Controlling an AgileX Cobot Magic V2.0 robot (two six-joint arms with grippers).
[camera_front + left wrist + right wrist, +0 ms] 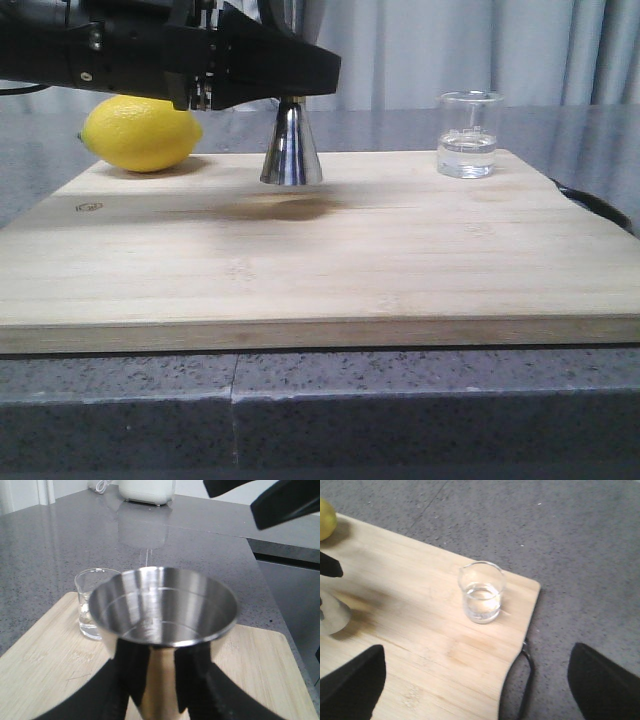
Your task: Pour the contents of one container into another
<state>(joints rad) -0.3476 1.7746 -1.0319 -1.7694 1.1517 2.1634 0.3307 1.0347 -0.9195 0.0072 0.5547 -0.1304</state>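
Grey speckled countertop (120, 400) carries a bamboo cutting board (330, 250); pale curtains hang behind. Left gripper (152, 690) is clamped on the steel jigger (291, 150), 2 fingers (192, 680) pressed on its empty upper cup just above the lower cone; the base appears slightly clear of the board. Lemon (140, 133) lies just behind that gripper. Right gripper (475, 680) has its jaws wide apart above the board's edge; the glass beaker (481, 592) stands ahead of it, untouched, part-filled with clear liquid.

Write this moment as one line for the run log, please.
left gripper: shut on jigger, lifted off board | right gripper: open above beaker | beaker: upright, liquid inside | pour: not started
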